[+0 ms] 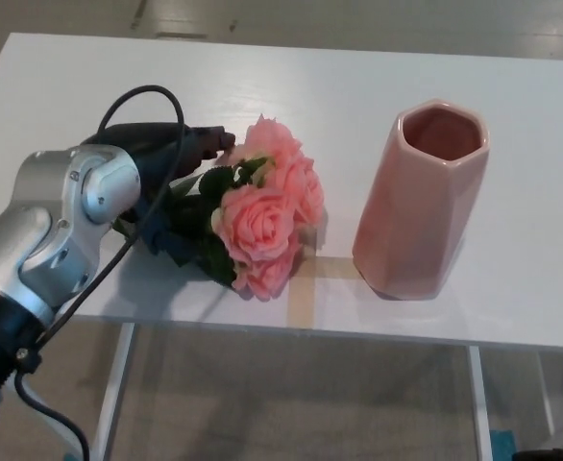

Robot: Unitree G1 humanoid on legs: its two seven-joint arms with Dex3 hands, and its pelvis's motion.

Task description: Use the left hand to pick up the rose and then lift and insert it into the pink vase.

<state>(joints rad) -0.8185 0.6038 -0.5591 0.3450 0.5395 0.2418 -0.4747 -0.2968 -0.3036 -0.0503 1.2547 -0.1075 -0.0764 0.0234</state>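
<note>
A bunch of pink roses with dark green leaves lies on the white table, its blooms pointing right toward the pink vase. The vase stands upright at the right, its mouth open and empty. My left hand comes in from the left and wraps the leafy stems just left of the blooms, with fingers over the top and the thumb below. It is shut on the rose. The stem ends are hidden behind my silver forearm.
A strip of beige tape runs to the table's front edge between the roses and the vase. A black cable loops above my wrist. The table's front edge lies close below the blooms.
</note>
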